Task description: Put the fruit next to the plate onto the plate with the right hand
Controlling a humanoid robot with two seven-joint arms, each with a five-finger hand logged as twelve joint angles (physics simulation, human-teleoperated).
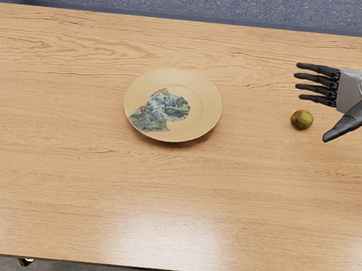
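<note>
A small green-yellow fruit (302, 119) lies on the wooden table, well to the right of the plate. The tan plate (204, 93) with a blue-and-white pattern in its middle sits near the table's centre. My right hand (322, 104) comes in from the right edge and hovers just above and to the right of the fruit. Its fingers (316, 79) are spread out pointing left and the thumb points down-left beside the fruit. The hand holds nothing and does not touch the fruit.
The wooden table (67, 182) fills the view, with its far edge at the top and its near edge at the bottom. Grey floor shows beyond the near edge.
</note>
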